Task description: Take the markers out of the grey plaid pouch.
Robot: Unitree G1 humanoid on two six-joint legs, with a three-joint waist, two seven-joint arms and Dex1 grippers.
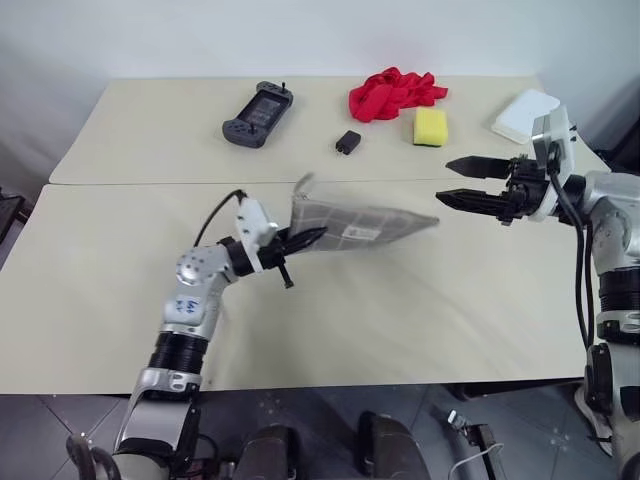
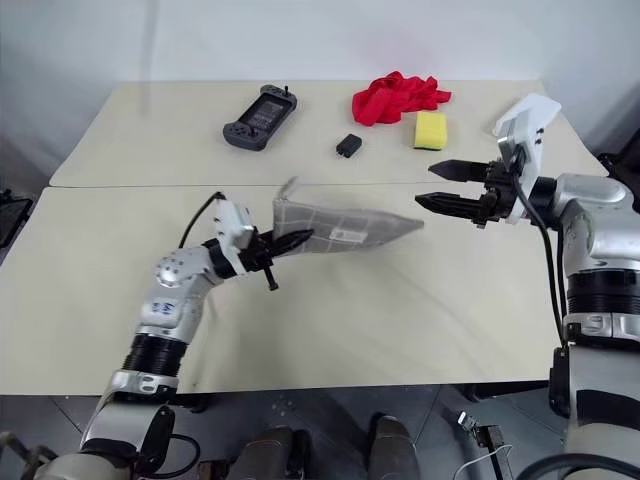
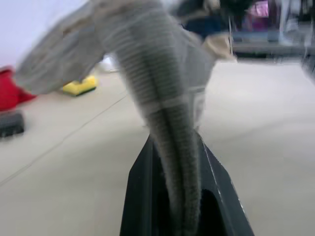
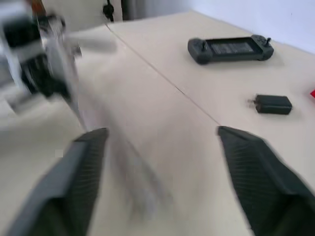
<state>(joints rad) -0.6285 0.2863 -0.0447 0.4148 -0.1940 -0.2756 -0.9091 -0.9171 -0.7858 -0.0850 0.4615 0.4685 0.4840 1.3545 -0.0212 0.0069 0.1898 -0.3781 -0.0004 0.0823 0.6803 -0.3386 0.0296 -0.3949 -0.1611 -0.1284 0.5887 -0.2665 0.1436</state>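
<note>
Pouch point(image 1: 360, 222): lifted off table point(image 1: 420, 310), one end pinched in left gripper point(image 1: 300, 240). Right gripper point(image 1: 468, 184): fingers spread, empty, just beyond pouch's right end.

The beige table point(image 1: 120, 300) carries a game controller point(image 1: 258, 114), red cloth point(image 1: 393, 92) and yellow sponge point(image 1: 431, 126).

Woven grey plaid pouch point(image 1: 360, 222) of cloth, matt beige table point(image 1: 400, 320), crumpled red cloth point(image 1: 392, 92)
</note>
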